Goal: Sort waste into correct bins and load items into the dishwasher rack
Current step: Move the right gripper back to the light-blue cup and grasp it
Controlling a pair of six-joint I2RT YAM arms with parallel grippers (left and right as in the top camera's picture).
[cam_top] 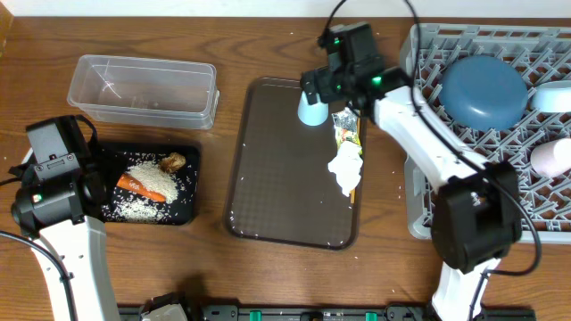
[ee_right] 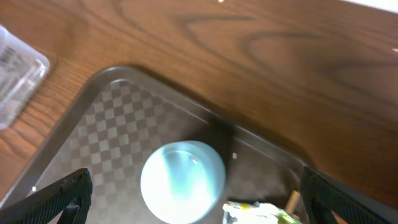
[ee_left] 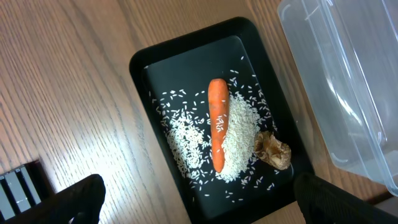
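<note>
The black tray (ee_left: 186,43) holds an orange carrot (ee_left: 217,121), white rice (ee_left: 239,134) and a brown food lump (ee_left: 272,149). My left gripper (ee_left: 205,208) hangs open above the tray's near end, holding nothing. The clear tub (cam_top: 143,89) stands behind it. On the brown serving tray (cam_top: 277,178) a light-blue cup (ee_right: 182,180) stands upside down. My right gripper (ee_right: 202,205) is open, its fingers wide on either side of the cup. Beside it lie the green-silver wrapper (cam_top: 346,129), the crumpled napkin (cam_top: 346,168) and a chopstick (ee_right: 291,200). The rack (cam_top: 428,62) holds the blue dish (cam_top: 484,91), white bowl (cam_top: 553,96) and light-pink cup (cam_top: 550,158).
The right arm reaches from the table's front edge across the rack's left side to the serving tray's far corner. The left arm's base stands at the front left. A few rice grains lie scattered on the wood around the serving tray.
</note>
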